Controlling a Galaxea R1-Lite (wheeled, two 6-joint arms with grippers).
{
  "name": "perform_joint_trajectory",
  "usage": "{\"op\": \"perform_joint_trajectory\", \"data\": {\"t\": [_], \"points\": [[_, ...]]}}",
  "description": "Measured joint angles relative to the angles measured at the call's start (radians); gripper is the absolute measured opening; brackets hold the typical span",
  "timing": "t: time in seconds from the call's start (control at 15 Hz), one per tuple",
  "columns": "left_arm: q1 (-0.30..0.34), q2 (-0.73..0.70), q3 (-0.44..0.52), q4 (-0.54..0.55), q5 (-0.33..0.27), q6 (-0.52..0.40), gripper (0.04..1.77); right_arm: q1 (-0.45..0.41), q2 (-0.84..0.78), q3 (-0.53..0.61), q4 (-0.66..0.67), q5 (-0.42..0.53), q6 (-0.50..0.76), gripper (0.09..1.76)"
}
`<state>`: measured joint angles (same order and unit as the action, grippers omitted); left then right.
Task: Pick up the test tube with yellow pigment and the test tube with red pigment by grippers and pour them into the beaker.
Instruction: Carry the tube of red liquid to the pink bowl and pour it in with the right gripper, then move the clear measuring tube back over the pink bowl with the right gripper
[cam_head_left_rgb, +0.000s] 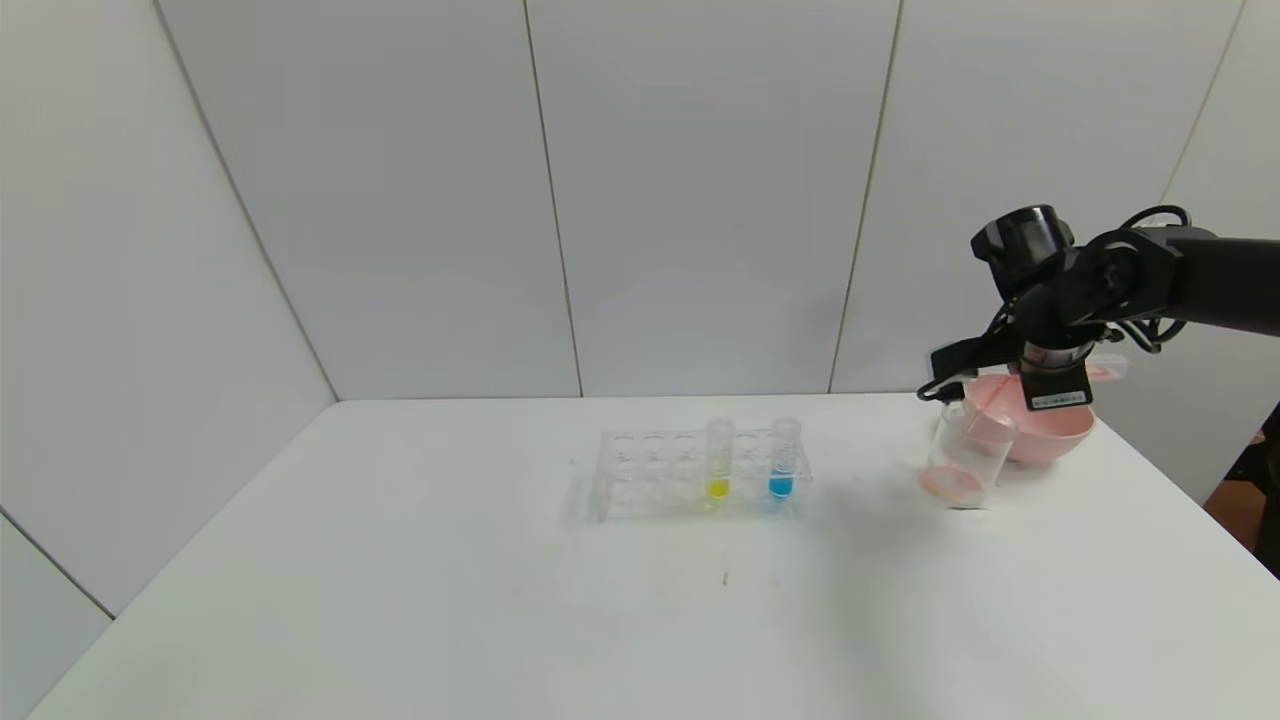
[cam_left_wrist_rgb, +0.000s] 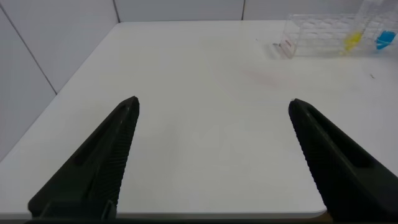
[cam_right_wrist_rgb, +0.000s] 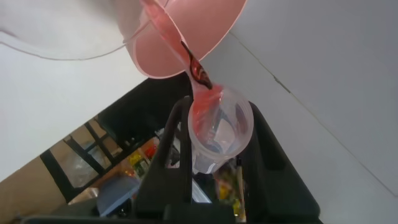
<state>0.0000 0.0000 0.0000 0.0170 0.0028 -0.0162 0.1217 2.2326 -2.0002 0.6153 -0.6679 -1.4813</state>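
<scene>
Right gripper (cam_head_left_rgb: 1000, 395) fingers clamp the red tube (cam_right_wrist_rgb: 219, 127), tipped pouring into the beaker (cam_head_left_rgb: 962, 462); left gripper (cam_left_wrist_rgb: 211, 162) released; yellow tube (cam_head_left_rgb: 719, 460) next.

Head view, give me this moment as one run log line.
right gripper: shut on test tube with red pigment, tipped, pouring into beaker | left gripper: open, idle | test tube with yellow pigment: in rack
</scene>
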Motion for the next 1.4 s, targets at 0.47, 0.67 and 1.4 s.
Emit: {"op": "perform_joint_trajectory", "data": {"t": [0.47,0.67,1.4], "points": [[0.000,0.000,0.000,0.000,0.000,0.000,1.72,0.009,-0.009,0.000,-0.003,-0.036,-0.097,0.51],[0.000,0.000,0.000,0.000,0.000,0.000,1.72,0.012,-0.023,0.000,0.004,-0.070,-0.169,0.51],[0.000,0.000,0.000,0.000,0.000,0.000,1.72,0.023,-0.069,0.014,0.003,-0.054,-0.138,0.51]]}}
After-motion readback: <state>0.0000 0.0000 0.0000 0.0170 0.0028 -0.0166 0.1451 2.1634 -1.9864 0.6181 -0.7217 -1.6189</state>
